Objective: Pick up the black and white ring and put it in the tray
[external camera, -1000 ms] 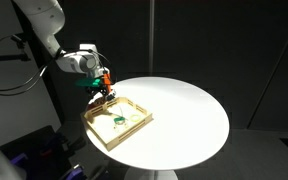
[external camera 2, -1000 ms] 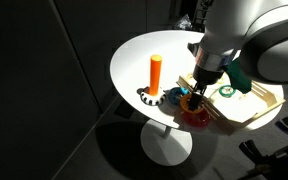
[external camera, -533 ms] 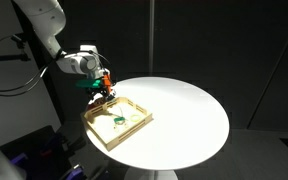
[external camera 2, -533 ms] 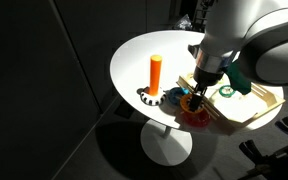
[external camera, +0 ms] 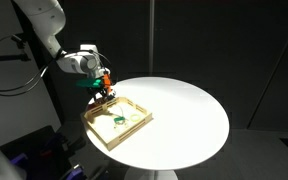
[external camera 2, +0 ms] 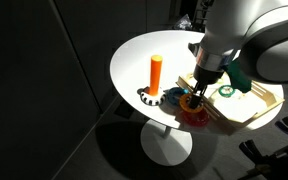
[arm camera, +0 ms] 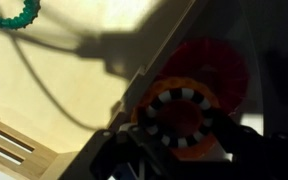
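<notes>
In the wrist view, the black and white ring (arm camera: 179, 112) is seen between the dark fingers of the gripper (arm camera: 179, 152), just outside the rim of the tray (arm camera: 54, 100), at its 3 o'clock. Whether the ring is pinched cannot be told. In an exterior view, much bare table (external camera: 189, 115) lies open at 3 o'clock of the tray.

The counter (external camera: 189, 105) is plain white. The tray (external camera: 130, 134) is pale wood, and the green ring (arm camera: 9, 12) sits at 11 o'clock in the wrist view. In an exterior view the peg (external camera 2: 155, 74) is orange, and the striped ring (external camera 2: 147, 97) at its 7 o'clock is black and white. Under the black jaws, a blocked ring (arm camera: 179, 118) alternates white and dark with an orange edge. A red disc (arm camera: 212, 62) lies at its 1 o'clock. The arm (external camera 2: 249, 30) is white.
</notes>
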